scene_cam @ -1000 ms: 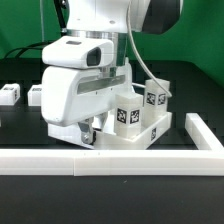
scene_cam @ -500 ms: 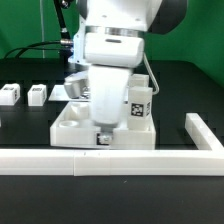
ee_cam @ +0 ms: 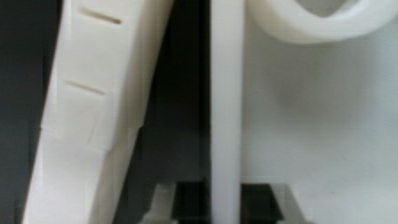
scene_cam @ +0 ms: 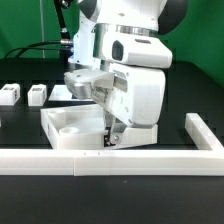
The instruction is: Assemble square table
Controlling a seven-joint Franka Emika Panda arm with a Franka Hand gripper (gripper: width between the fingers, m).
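Square table (scene_cam: 80,140) lying underside up on the black bench, with the rim and one round corner socket in view, just behind the long white rail (scene_cam: 150,160). The gripper (scene_cam: 109,136) reaches down at the slab's front edge. In the wrist view its jaws sit close on either side of the rim wall, pinching it. Two leg blocks (scene_cam: 10,95) (scene_cam: 37,94) lie close side by side at the exterior view's left.

White sq. table slab (scene_cam: 72,124) lies underside up, rim & round socket showing, part hidden; leg block (scene_cam: 10,95) & 2nd leg block (scene_cam: 37,94) lying on their sides, toward exterior view's left.
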